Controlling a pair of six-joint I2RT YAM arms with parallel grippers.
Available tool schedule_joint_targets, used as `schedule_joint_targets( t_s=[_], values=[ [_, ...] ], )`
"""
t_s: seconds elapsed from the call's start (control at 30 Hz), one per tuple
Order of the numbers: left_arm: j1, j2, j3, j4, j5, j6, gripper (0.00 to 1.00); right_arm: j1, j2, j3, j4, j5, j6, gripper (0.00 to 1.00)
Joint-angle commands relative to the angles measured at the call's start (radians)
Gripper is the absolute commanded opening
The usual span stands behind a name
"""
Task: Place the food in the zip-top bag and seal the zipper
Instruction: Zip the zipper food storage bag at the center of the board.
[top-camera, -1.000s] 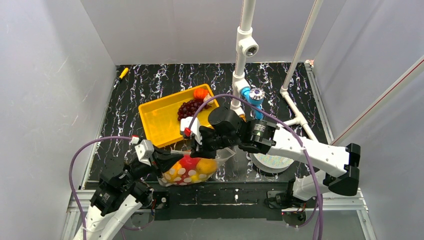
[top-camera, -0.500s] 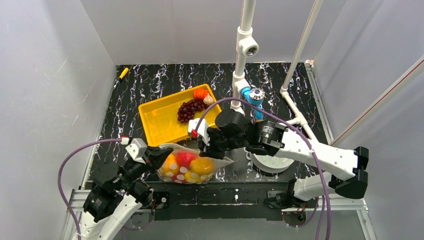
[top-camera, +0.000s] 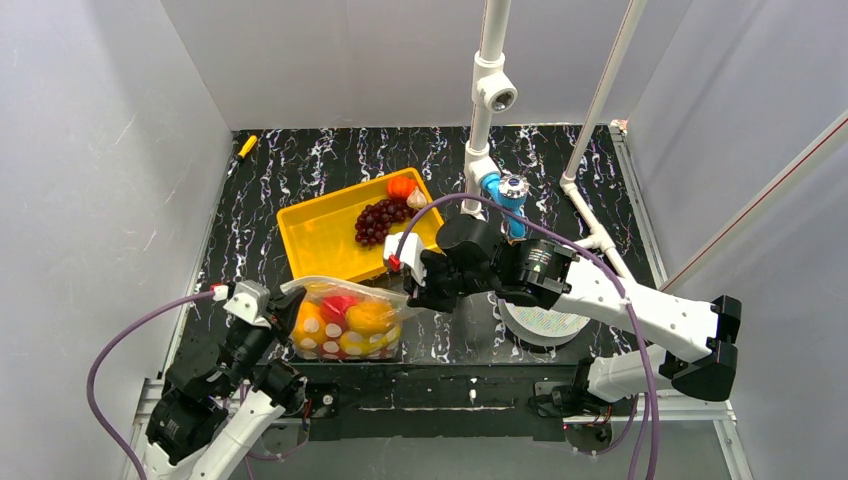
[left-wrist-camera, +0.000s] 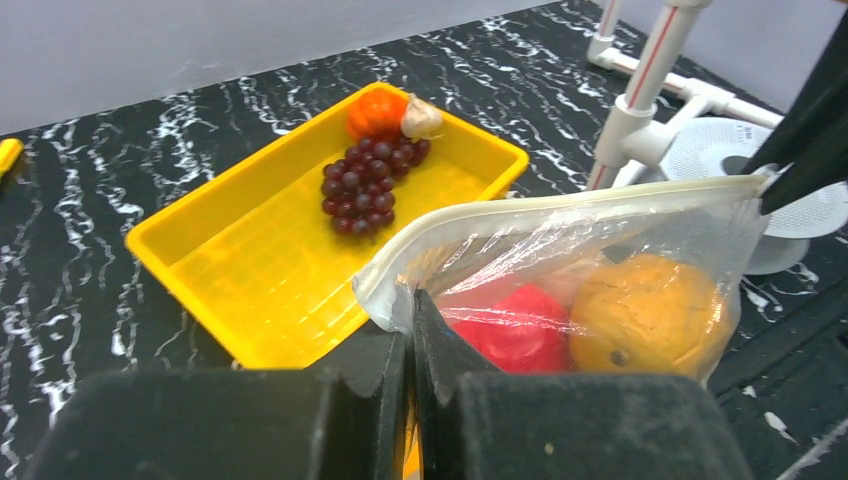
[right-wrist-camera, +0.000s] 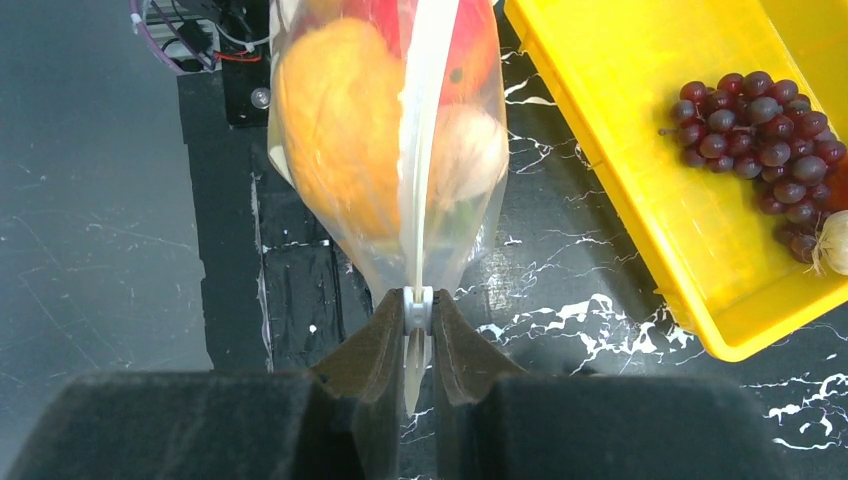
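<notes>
The zip-top bag (top-camera: 345, 318) is held stretched between the two arms over the near edge of the black, white-veined table (top-camera: 300, 170), just in front of the yellow tray (top-camera: 315, 245). Whether its bottom rests on the table cannot be told. The left gripper (left-wrist-camera: 412, 310) has its fingers pressed together on the bag's left top corner. The right gripper (right-wrist-camera: 418, 305) is clamped on the opposite end of the zipper (left-wrist-camera: 560, 205). The zipper runs taut between the two as one pale band, and the wrist views do not show whether it is pressed shut along its whole length. Inside the clear plastic sit a red piece (left-wrist-camera: 520, 325) and a round orange fruit (left-wrist-camera: 650, 315) with a dimpled skin. A paler rounded piece (right-wrist-camera: 465, 150) shows through the other side in the right wrist view. From above, white round spots dot the bag's face, and they may be print or glare. In the far corner of the tray lies a bunch of dark red grapes (top-camera: 378, 218), with a small orange vegetable (top-camera: 401, 187) and a pale garlic bulb (top-camera: 417, 199) touching it. A round white disc (top-camera: 545, 322) lies on the table under the right arm, beside a white pipe frame (top-camera: 480, 150) that carries a blue cylinder (top-camera: 492, 190). A short yellow stick (top-camera: 246, 146) lies at the far left corner, and it is too small for any lettering on it to be read.
</notes>
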Motion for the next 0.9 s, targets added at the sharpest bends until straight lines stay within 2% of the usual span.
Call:
schedule_joint_targets(
  t_s=[0.0,0.2,0.4,0.43,0.5,0.67,0.77,0.87],
  values=[
    [0.007,-0.111,0.063,-0.025,-0.183,0.075,0.0,-0.032,-0.055,-0.012,-0.043,0.009,0.01,0.01],
    [0.008,-0.128,0.085,-0.048,-0.238,0.116,0.0,-0.041,-0.067,-0.03,-0.046,0.008,0.012,0.01],
    [0.007,-0.118,0.088,-0.054,-0.199,0.086,0.0,-0.044,-0.049,-0.02,-0.026,-0.016,0.025,0.02],
    [0.007,-0.109,0.086,-0.051,-0.179,0.069,0.0,-0.044,-0.04,-0.01,-0.026,-0.022,0.03,0.06],
    [0.007,-0.082,0.077,-0.039,-0.138,0.018,0.0,-0.044,-0.015,0.011,-0.029,-0.025,0.044,0.29],
    [0.007,0.039,0.041,0.003,-0.045,-0.122,0.0,-0.042,0.016,0.051,-0.027,-0.008,0.07,0.55],
    [0.008,0.13,0.022,0.011,-0.05,-0.195,0.0,-0.037,0.034,0.086,-0.034,0.003,0.084,0.66],
    [0.007,0.206,-0.001,0.015,-0.111,-0.28,0.0,-0.019,0.055,0.122,-0.042,0.014,0.085,0.7]
  ],
)
